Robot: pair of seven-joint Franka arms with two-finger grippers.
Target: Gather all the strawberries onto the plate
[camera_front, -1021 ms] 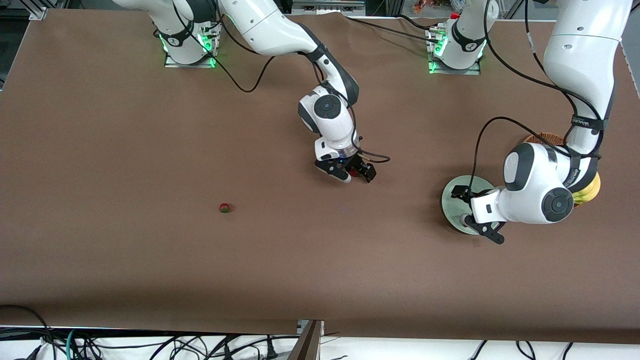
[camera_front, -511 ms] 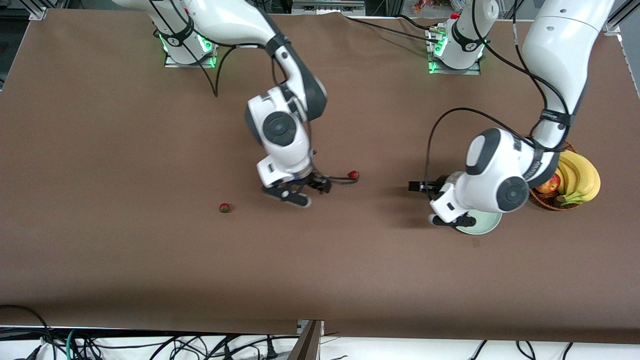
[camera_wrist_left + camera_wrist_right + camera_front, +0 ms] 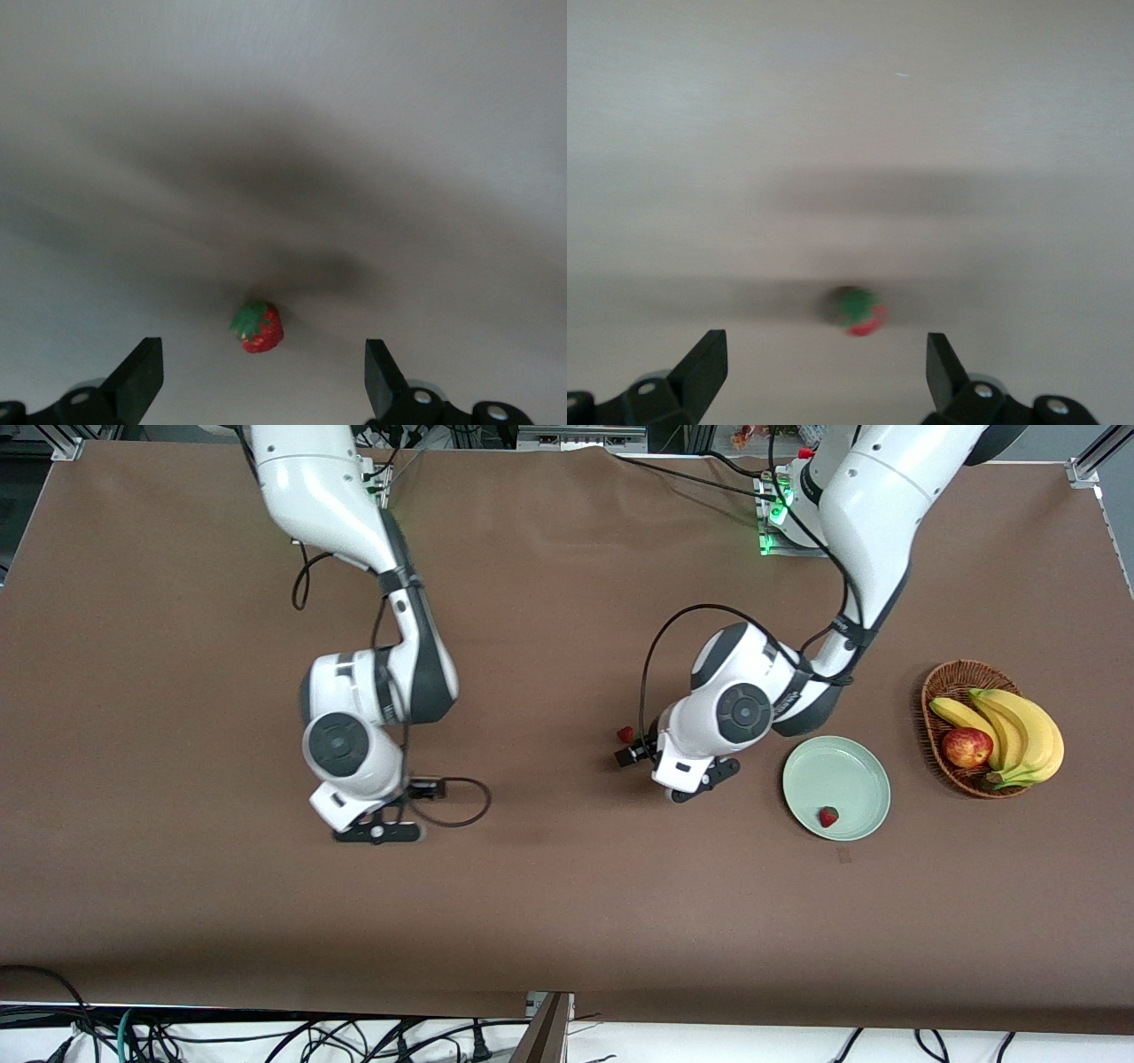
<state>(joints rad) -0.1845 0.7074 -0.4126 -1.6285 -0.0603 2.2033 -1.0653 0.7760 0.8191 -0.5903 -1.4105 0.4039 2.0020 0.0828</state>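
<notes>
One strawberry (image 3: 828,816) lies in the mint-green plate (image 3: 850,766), near the rim closest to the front camera. A second strawberry (image 3: 625,734) sits on the brown table mid-way along it. My left gripper (image 3: 660,773) hangs open just above and beside this berry. In the left wrist view the strawberry (image 3: 258,327) lies ahead of the open left gripper (image 3: 262,376), apart from both fingers. My right gripper (image 3: 403,810) is open and low over the table toward the right arm's end. Its hand hides a third strawberry (image 3: 856,310), blurred ahead of the right gripper (image 3: 824,372).
A brown wicker basket (image 3: 941,691) with bananas (image 3: 1019,731) and a red apple (image 3: 966,747) stands beside the plate at the left arm's end. Loose black cables loop from both wrists over the table.
The left gripper swung off the plate to the middle strawberry, uncovering the berry in the plate. The right gripper left that middle strawberry and moved over the one toward its own end.
</notes>
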